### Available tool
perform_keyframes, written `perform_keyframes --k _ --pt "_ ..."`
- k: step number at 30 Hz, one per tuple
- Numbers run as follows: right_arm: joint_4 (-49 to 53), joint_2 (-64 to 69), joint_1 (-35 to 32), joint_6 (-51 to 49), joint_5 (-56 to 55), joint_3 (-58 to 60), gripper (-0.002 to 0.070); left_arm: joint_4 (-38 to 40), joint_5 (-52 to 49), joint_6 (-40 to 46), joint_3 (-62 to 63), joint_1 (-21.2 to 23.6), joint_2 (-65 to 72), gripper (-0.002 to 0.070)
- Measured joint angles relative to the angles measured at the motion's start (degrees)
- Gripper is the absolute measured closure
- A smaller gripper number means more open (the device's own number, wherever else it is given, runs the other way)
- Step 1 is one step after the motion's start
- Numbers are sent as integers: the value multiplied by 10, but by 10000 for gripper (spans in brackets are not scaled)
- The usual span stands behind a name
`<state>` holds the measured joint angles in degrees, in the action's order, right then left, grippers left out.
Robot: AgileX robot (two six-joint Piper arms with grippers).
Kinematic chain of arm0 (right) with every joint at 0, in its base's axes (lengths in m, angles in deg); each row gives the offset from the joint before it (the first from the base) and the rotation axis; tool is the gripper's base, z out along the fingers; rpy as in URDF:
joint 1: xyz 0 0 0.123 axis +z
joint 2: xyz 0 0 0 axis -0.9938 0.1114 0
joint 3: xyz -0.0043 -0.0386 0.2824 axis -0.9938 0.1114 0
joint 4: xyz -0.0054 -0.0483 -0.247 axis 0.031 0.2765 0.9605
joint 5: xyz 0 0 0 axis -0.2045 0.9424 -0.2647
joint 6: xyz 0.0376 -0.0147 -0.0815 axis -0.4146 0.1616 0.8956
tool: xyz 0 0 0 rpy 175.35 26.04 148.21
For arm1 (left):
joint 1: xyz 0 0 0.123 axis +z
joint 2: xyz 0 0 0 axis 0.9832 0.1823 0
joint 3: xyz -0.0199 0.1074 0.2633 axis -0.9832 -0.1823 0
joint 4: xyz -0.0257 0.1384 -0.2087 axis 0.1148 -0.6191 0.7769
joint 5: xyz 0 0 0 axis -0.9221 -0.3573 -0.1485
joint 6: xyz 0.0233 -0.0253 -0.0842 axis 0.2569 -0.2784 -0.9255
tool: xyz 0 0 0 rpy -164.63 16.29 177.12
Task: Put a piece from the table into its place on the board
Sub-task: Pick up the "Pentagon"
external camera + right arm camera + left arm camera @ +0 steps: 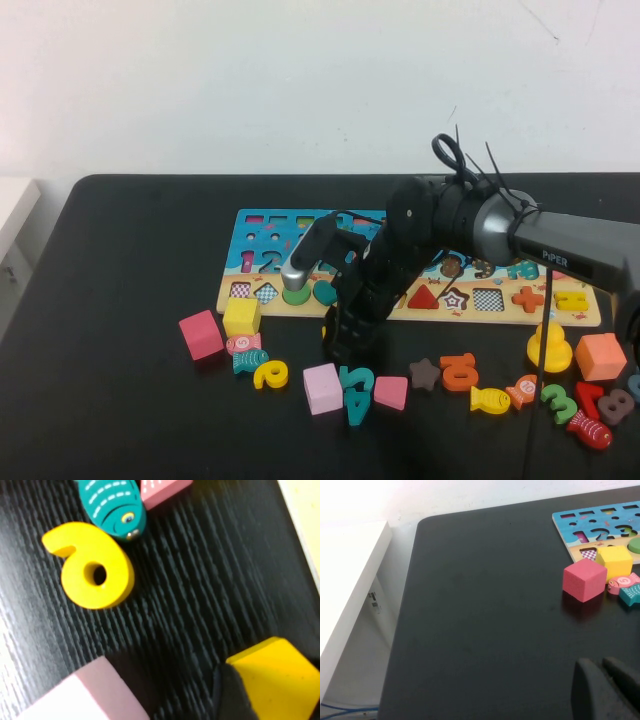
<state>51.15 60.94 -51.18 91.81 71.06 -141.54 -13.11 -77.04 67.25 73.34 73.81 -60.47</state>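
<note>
High view: right gripper (345, 345) is reaching down onto the table (120, 400) just in front of the board (500, 300), hiding the piece; pale pink cube (322, 388) sitting close by.

Left wrist view: left gripper (607, 690) is held well away from red cube (584, 579); jaw state unclear.

Right wrist view: finger (232, 695) is touching the piece (277, 680) beside yellow six (92, 572); grip unclear.
</note>
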Motion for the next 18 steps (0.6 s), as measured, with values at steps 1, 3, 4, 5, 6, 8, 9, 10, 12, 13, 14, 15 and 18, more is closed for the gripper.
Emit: perform_keyframes --k 1,3,4,5,6,8,9,10,12,13,14,15,18 --pt "0 0 0 0 0 0 314 0 0 0 0 0 0 676" --pt "-3 0 0 -1 3 0 314 0 0 0 0 0 0 676" --pt "-3 0 0 -3 7 0 314 0 0 0 0 0 0 676" --pt "-3 0 0 -4 9 0 314 0 0 0 0 0 0 676" --pt "-3 -1 0 -4 15 0 314 0 0 0 0 0 0 676" --pt "-3 -3 0 -7 26 -1 314 0 0 0 0 0 0 676" --pt "-5 -6 0 -13 33 -6 314 0 0 0 0 0 0 676" --pt "-5 -6 0 -18 40 -12 314 0 0 0 0 0 0 676" --pt "-5 -7 0 -29 58 -35 314 0 0 0 0 0 0 676" --pt "-5 -7 0 -35 68 -48 314 0 0 0 0 0 0 676" --pt "-5 -7 0 -38 79 -59 314 0 0 0 0 0 0 676" --pt "-5 -7 0 -40 88 -72 314 0 0 0 0 0 0 676" --pt "-5 -7 0 -45 116 -109 314 0 0 0 0 0 0 676"
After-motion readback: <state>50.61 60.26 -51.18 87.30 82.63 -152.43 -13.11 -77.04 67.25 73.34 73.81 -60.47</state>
